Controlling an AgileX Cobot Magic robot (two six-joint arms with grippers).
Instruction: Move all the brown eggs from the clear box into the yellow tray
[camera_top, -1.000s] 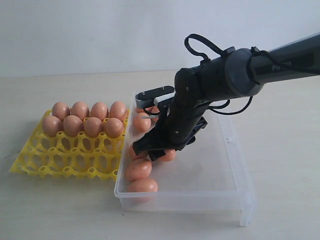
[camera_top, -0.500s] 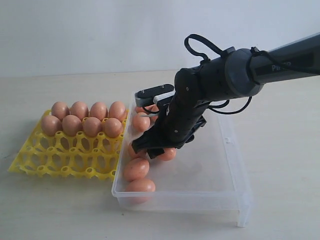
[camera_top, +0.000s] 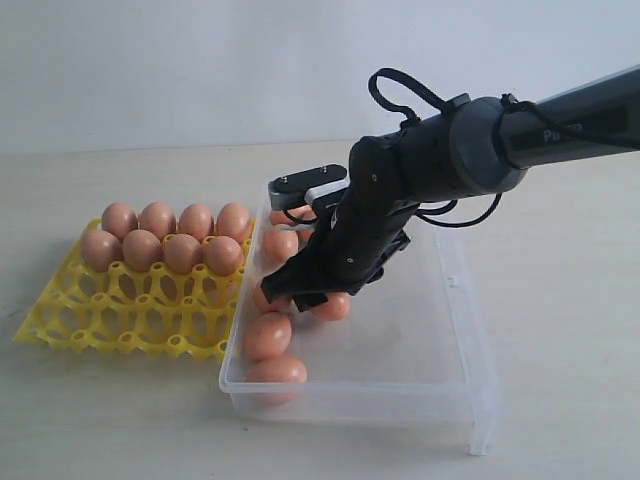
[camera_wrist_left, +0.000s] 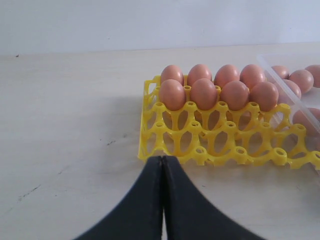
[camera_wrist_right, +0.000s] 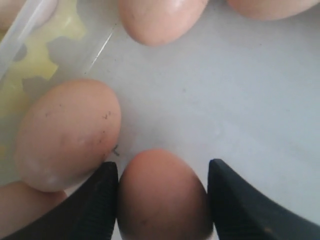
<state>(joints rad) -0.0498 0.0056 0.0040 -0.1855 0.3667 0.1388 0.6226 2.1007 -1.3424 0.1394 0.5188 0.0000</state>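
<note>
narrowed since before, right jaws flank 1 brown egg (camera_wrist_right: 162, 195).

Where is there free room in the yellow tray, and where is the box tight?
Free: in the bright yellow plastic egg tray, the empty front rows between its eight brown eggs and the near edge; also the bare right half of the clear plastic box. Crowded: the box's left wall, where loose eggs press around the right fingers.
</note>
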